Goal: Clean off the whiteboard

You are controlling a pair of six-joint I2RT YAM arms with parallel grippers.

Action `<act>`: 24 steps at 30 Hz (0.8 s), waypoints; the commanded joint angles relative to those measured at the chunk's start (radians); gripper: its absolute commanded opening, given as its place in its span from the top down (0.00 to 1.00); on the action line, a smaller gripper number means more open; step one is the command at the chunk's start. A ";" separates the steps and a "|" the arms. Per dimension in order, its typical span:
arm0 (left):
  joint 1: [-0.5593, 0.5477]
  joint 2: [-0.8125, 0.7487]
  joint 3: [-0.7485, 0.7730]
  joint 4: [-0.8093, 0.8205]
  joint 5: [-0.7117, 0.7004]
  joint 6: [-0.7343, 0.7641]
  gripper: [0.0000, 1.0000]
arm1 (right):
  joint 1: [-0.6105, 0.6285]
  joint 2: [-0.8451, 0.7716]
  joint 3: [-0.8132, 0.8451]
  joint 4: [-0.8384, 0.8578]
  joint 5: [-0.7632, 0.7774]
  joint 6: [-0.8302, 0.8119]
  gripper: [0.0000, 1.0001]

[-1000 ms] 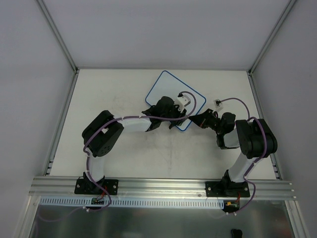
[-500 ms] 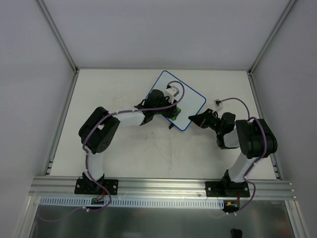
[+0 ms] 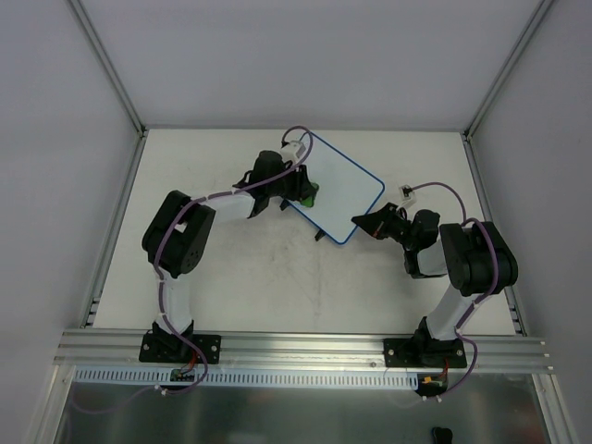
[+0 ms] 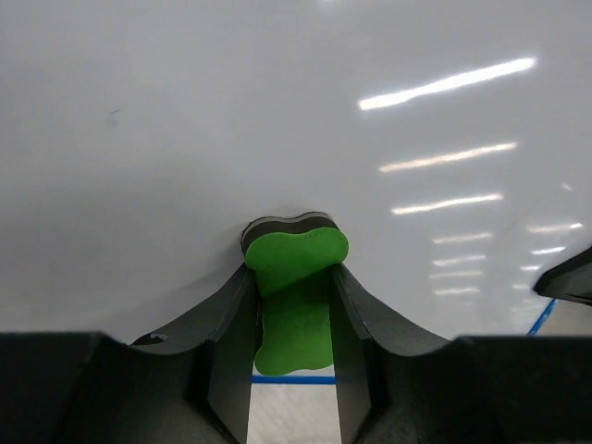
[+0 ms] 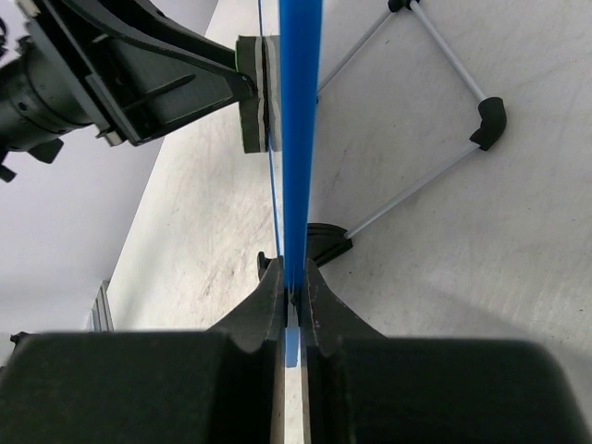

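The whiteboard (image 3: 342,194) stands tilted at the back middle of the table, white with a thin blue rim. My right gripper (image 3: 363,224) is shut on its near right rim; the right wrist view shows the blue rim (image 5: 298,139) edge-on between my jaws. My left gripper (image 3: 305,191) is shut on the green bone-shaped eraser (image 3: 311,196) and presses it against the board's left part. In the left wrist view the eraser (image 4: 294,296) sits between my jaws, its dark felt side on the white board face (image 4: 277,111), which looks free of marks.
Two black feet (image 3: 321,235) of the board show below its near edge. In the right wrist view the board's wire stand (image 5: 435,46) and a black foot (image 5: 490,120) rest on the table (image 3: 240,277). Metal frame rails run along both table sides.
My left gripper has slid the eraser across the board from its lower right part up to its left end. The right gripper and the board have stayed still.
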 commanded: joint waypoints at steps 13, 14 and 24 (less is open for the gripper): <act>-0.324 0.085 0.194 -0.167 -0.158 0.270 1.00 | 0.005 -0.025 -0.001 0.226 -0.012 -0.027 1.00; -0.334 0.088 0.198 -0.168 -0.176 0.299 1.00 | 0.004 -0.025 -0.001 0.226 -0.010 -0.027 1.00; -0.231 0.137 0.324 -0.260 -0.299 0.186 1.00 | 0.004 -0.029 -0.004 0.226 -0.010 -0.027 1.00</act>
